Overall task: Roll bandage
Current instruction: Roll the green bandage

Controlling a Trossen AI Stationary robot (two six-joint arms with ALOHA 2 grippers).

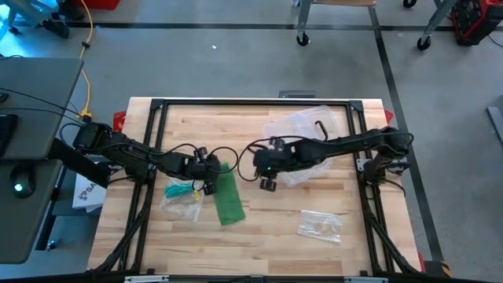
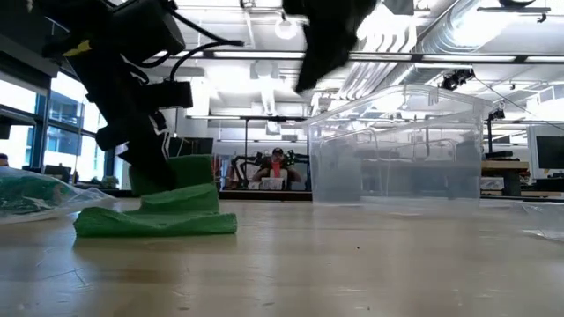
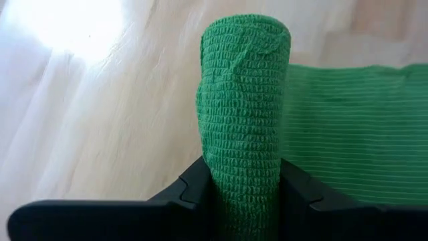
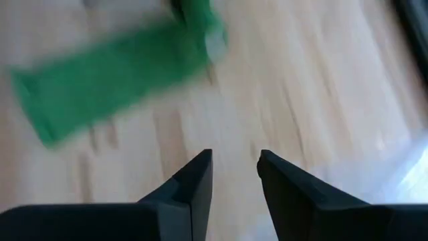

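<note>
Where the low view's foreground shows bare wooden table (image 2: 352,273), the green bandage (image 2: 172,211) lies at lower left, its unrolled tail flat on the wood and its rolled end rising upright into the left gripper (image 2: 145,172). Seen in the left wrist view, that gripper is clenched on the rolled end (image 3: 242,100), one dark finger on each side; the ribbed, crinkled weave looks soft, light and elastic, likely to cling to itself and to crush under a hard squeeze, so a firm hold across the roll's sides, with the loose tail kept flat and taut, seems the best purchase. At centre left of the high view the strip (image 1: 228,198) runs toward the lower edge, with a clear bag (image 1: 182,196) holding something green and yellow just left of it. Right of centre, the right gripper (image 1: 268,182) hangs above the table, apart from the bandage; its fingers (image 4: 194,184) stand partly apart with nothing between them. Lower right, a second clear bag (image 1: 321,226) lies flat, its contents too faint to tell. Farthest, at upper right, a clear plastic bin (image 1: 306,126) sits under the right arm and appears empty in the low view.
</note>
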